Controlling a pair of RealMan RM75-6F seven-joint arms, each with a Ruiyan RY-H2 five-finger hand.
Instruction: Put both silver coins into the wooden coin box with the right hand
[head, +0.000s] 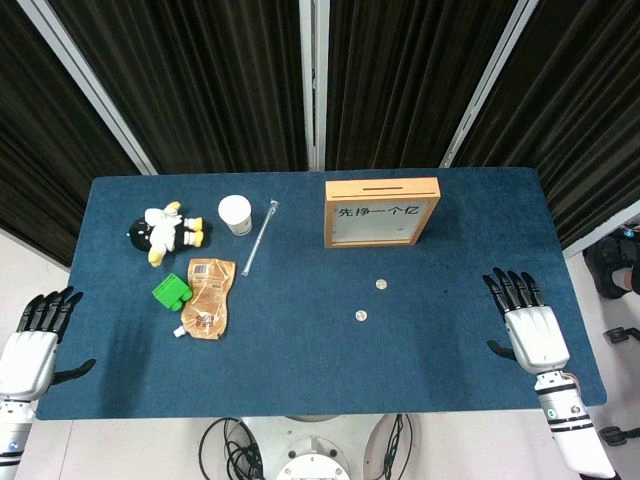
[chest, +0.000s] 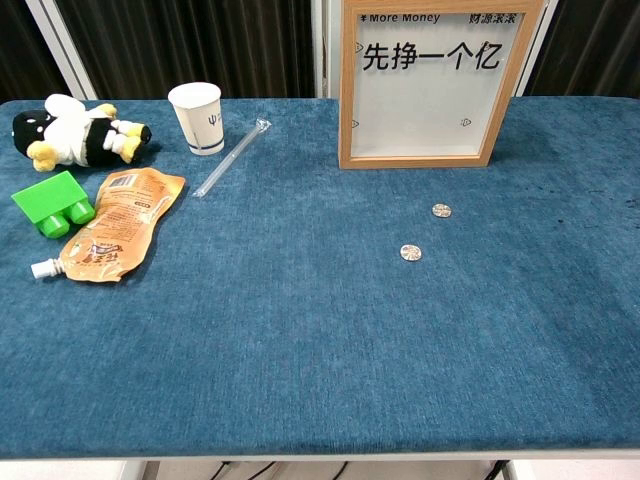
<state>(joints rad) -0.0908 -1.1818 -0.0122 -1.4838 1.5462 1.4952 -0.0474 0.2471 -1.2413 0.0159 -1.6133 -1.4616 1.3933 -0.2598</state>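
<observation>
Coins first: in the head view two small round silver pieces lie flat on the blue table cloth (head: 300, 380) right of centre, one coin (head: 380, 284) just below the wooden coin box (head: 382, 212) and the second coin (head: 362, 315) lower and slightly left, the two near each other but apart. The box stands upright in the upper centre, a light wooden frame with a slot in its top edge and a pale front panel bearing Chinese characters. At the lower right the right hand (head: 530, 322) hovers above the table near its edge, fingers spread and straight, holding nothing. At the lower left the left hand (head: 38, 335) hovers off the table corner, fingers likewise apart and empty. On the left half lie a black, white and yellow plush toy (head: 166, 232), a white paper cup (head: 236, 214), a clear straw (head: 259, 237), a green block (head: 171, 294) and an orange drink pouch (head: 206, 297).

From the chest view both coins show faint embossing, the farther coin (chest: 441, 210) right of the nearer coin (chest: 410, 252), with open cloth around them. The box (chest: 435, 82) fills the upper centre; its panel reads "More Money" and "先挣一个亿". The cup (chest: 196, 117), straw (chest: 231, 158), plush toy (chest: 72, 131), green block (chest: 52, 203) and pouch (chest: 112, 222) sit at the left. Neither hand appears here.
</observation>
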